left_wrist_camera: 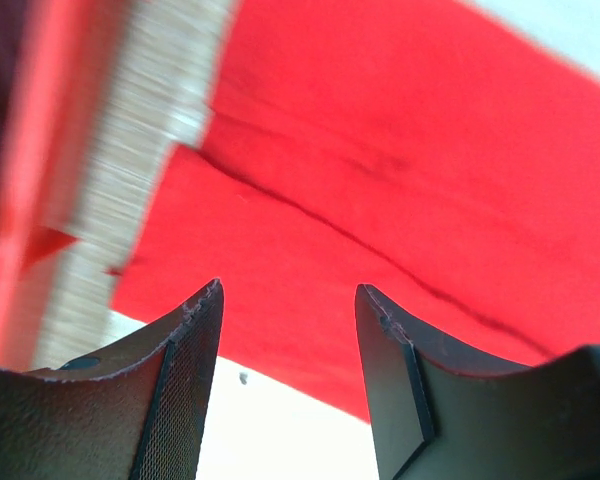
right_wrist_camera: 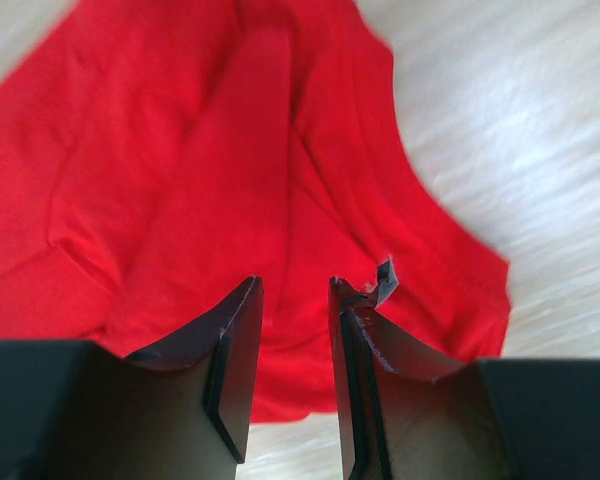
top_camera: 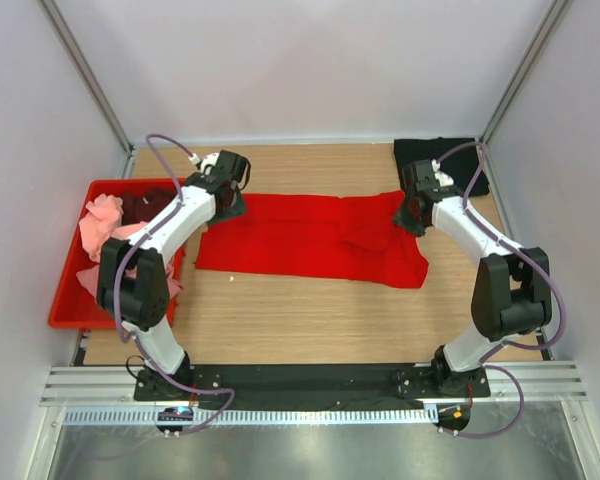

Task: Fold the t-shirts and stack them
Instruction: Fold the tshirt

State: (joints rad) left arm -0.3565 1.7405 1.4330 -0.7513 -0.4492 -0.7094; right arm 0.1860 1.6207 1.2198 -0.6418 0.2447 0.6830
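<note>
A bright red t-shirt (top_camera: pixel 310 240) lies as a long band across the middle of the wooden table (top_camera: pixel 310 320), its right end bunched. My left gripper (top_camera: pixel 232 204) hovers over the band's left end. In the left wrist view it (left_wrist_camera: pixel 290 290) is open, with red cloth (left_wrist_camera: pixel 380 180) and bare table below it. My right gripper (top_camera: pixel 411 217) is above the rumpled right end. Its jaws (right_wrist_camera: pixel 295 285) stand apart over the red cloth (right_wrist_camera: pixel 180 170) with nothing between them. A black t-shirt (top_camera: pixel 442 153) lies at the back right. Pink (top_camera: pixel 102 226) and dark maroon (top_camera: pixel 145 205) t-shirts lie heaped in the crate.
A rigid red plastic crate (top_camera: pixel 65 300) sits at the table's left edge, close to the left arm; its wall (left_wrist_camera: pixel 20 200) shows blurred in the left wrist view. White walls and metal posts enclose the table's back and sides.
</note>
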